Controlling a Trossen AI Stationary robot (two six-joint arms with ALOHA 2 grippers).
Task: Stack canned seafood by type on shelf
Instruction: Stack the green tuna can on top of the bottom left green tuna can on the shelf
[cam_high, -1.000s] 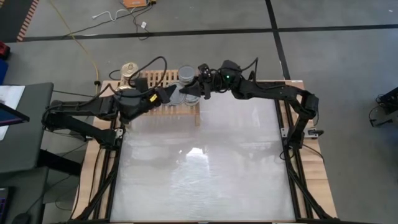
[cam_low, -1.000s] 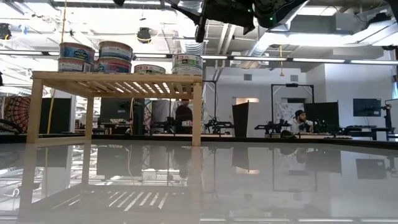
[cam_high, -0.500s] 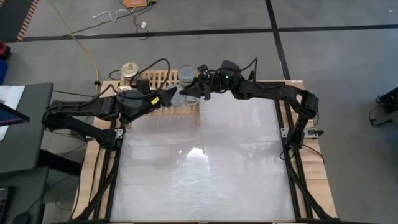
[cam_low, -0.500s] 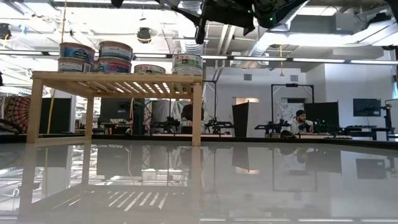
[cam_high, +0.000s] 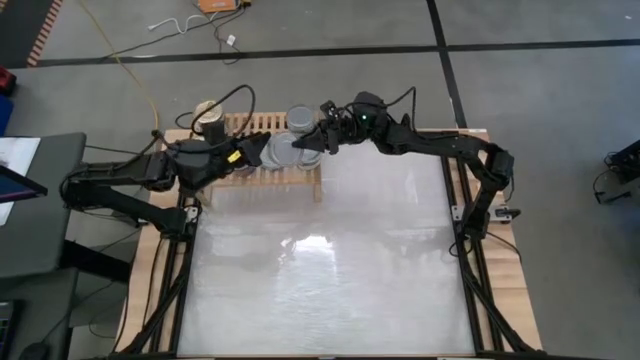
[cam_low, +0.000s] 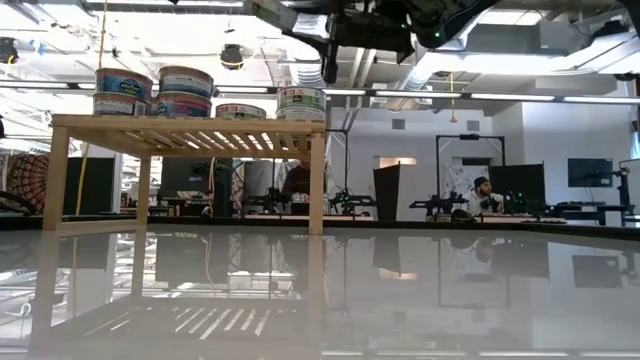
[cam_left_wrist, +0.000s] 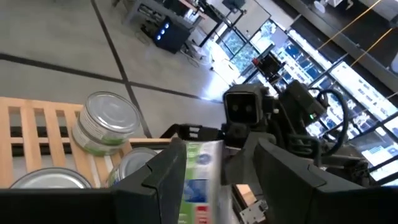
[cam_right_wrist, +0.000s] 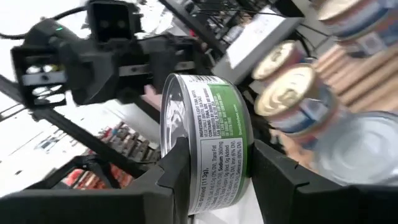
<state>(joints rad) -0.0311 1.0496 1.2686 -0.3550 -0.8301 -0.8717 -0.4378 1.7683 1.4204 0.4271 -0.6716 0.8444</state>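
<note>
Above the light-wood shelf (cam_high: 300, 182) my right gripper (cam_high: 303, 146) is shut on a green-labelled can (cam_right_wrist: 208, 155). My left gripper (cam_high: 262, 150) faces it from the table's left, open. In the left wrist view the same can (cam_left_wrist: 200, 180) shows between the left fingers, narrower than their gap, with free space beside one finger. On the shelf (cam_low: 190, 125) stand two blue-labelled stacks (cam_low: 123, 90) (cam_low: 185, 90), a single can (cam_low: 240, 111) and a green-labelled stack (cam_low: 302, 103). From above I see a gold top (cam_high: 210, 117) and a grey top (cam_high: 300, 120). My right gripper pinches the can by its two flat ends between its two fingers, one end (cam_right_wrist: 170, 134) beside one finger. The fingers come level from the table's right. The can is lifted clear above the shelf, on edge, its label wall (cam_right_wrist: 214, 124) toward the wrist camera.
The shelf stands at the table's far left corner area; the white tabletop (cam_high: 330, 270) stretches from it to the near edge. Room furniture and a person (cam_low: 482, 190) show far behind the table.
My left gripper has drawn back toward the table's left edge, away from my right gripper, rolling a little as it went. My right gripper has stayed about where it was, with the can still in its fingers.
</note>
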